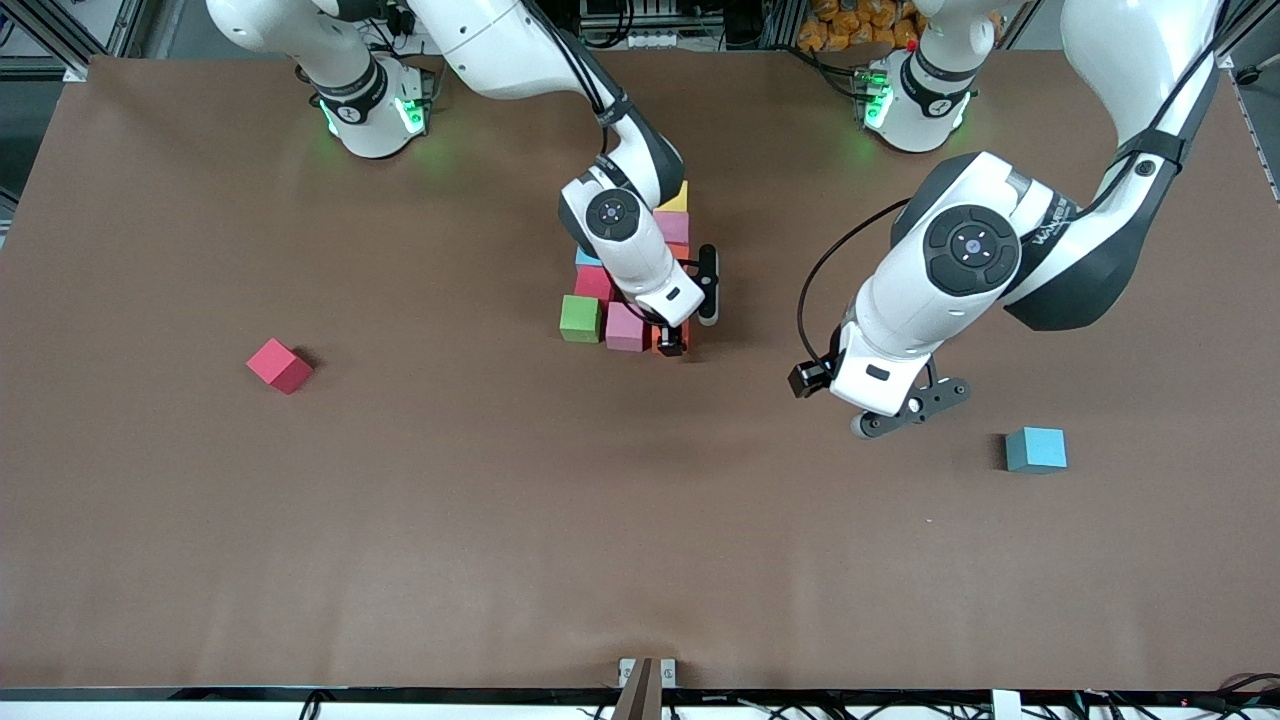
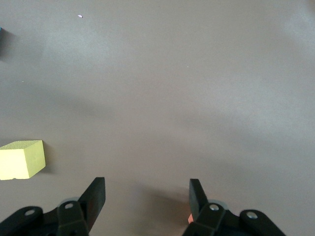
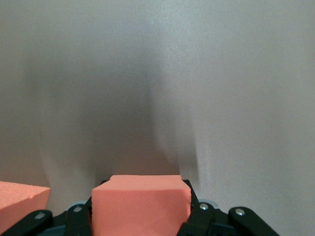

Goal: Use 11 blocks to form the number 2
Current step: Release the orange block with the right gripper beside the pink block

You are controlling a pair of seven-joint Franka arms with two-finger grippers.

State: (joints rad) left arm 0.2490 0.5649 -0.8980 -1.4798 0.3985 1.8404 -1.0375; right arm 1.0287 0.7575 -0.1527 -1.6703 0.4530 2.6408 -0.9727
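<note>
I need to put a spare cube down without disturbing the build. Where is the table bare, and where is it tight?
Bare: the wide table strip nearest the front camera, and the stretch between the red cube and the cube cluster. Tight: at the cluster, where the right gripper holds an orange cube.

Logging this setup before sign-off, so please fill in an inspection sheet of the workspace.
Surface: brown table, bare apart from cubes.
Job's things: cluster of blocks mid-table, partly hidden; red block alone toward the right arm's end; light blue block alone toward the left arm's end.
Clutter: nothing seen.
Grippers: right hand shut on orange block at the cluster; left hand open, empty, over bare table.
Cables: black cable on left arm.
Surroundings: frame and wiring past the bases.
</note>
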